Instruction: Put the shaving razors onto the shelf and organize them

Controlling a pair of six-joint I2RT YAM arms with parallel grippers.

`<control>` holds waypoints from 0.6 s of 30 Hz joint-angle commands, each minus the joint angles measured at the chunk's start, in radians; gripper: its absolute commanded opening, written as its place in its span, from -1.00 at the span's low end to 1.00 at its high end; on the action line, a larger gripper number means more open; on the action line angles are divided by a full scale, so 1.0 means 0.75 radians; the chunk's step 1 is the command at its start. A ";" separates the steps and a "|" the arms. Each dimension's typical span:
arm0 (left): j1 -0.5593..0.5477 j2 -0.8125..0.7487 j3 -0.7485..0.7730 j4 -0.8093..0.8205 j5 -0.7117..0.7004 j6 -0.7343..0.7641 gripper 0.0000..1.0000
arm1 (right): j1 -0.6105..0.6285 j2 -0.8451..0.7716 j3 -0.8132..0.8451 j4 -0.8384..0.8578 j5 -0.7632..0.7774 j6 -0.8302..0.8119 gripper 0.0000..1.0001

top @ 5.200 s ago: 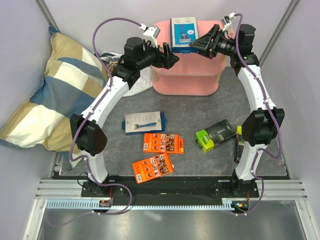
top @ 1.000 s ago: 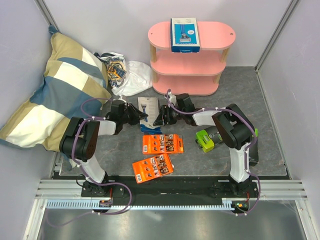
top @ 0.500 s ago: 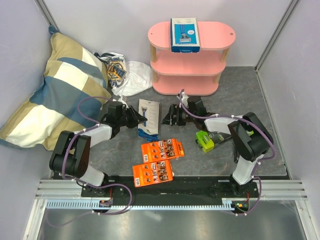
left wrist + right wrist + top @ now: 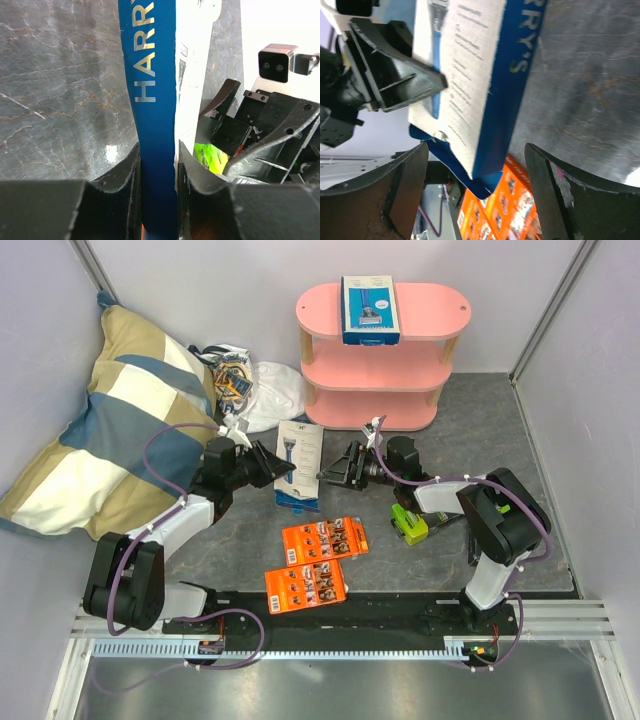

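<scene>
My left gripper (image 4: 274,469) is shut on the white razor box (image 4: 300,464), pinching its blue edge (image 4: 155,100) between both fingers and holding it tilted above the mat. My right gripper (image 4: 334,472) faces the box from the right, open. Its fingers (image 4: 555,192) stand wide apart around the box's lower corner (image 4: 485,150) without touching it. Two orange cards (image 4: 324,538) (image 4: 305,587) lie flat nearer the front. A lime-green-and-black box (image 4: 410,523) lies under the right forearm. The pink shelf (image 4: 430,312) stands at the back with a blue razor pack (image 4: 369,308) on its top board.
A large checked pillow (image 4: 110,420) fills the left side. A white plastic bag (image 4: 262,390) of small items lies beside the shelf's left end. Grey walls and metal posts close in the mat on three sides.
The left gripper has raised the white box and tilted it. The right gripper has opened, let go of the box and drawn back to the right. Both orange cards slid slightly nearer.
</scene>
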 commanded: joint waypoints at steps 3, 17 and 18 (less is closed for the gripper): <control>0.002 -0.039 0.022 0.134 0.090 -0.050 -0.95 | 0.073 0.041 -0.003 0.226 -0.058 0.119 0.68; 0.000 -0.060 -0.002 0.273 0.152 -0.170 -0.96 | 0.120 0.062 -0.065 0.256 -0.021 0.133 0.49; 0.002 -0.060 -0.004 0.275 0.152 -0.171 -0.96 | 0.122 0.068 -0.067 0.277 -0.023 0.143 0.44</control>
